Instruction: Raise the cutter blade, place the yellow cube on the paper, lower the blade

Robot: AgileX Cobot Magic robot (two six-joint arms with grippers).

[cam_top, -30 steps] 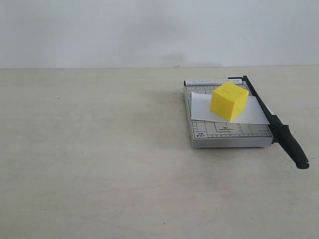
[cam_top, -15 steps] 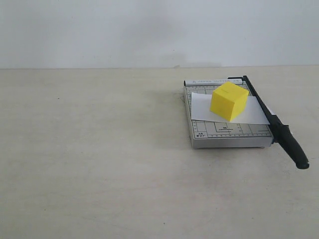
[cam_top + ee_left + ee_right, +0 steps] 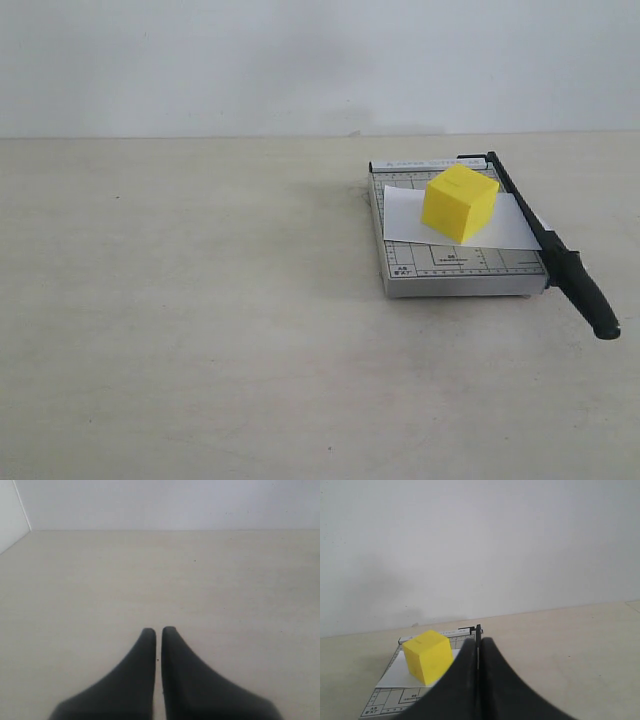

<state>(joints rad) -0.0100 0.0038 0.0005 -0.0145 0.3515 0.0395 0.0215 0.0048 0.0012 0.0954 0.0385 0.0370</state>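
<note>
Right of centre in the exterior view, on a pale worktop: a grey cutter base with paper across it. Sitting on the paper: a yellow cube, turned corner-on toward the camera. Lying flat along the right edge of the base: the black blade, paper's right end tucked under it, handle jutting past the front corner toward the lower right.

Judged from this layout: all three steps apparently done, only a check and a pull-back left. To finish well: confirm the blade fully down against the base edge, leave the cube alone, and withdraw without brushing the overhanging handle, likely easy to knock and lever up.

Left jaws, bottom centre of the left wrist view: pressed nearly together, a hairline gap between the tips, gripping nothing, above bare worktop. Right jaws, bottom centre of the right wrist view: clenched tip to tip, also gripping nothing, aimed at the cutter, cube showing just left of them. Neither visible in the exterior view.

Elsewhere: plain white wall across the top of the frame. Cube near the blade but apart from it; nothing seen blocking the handle.
</note>
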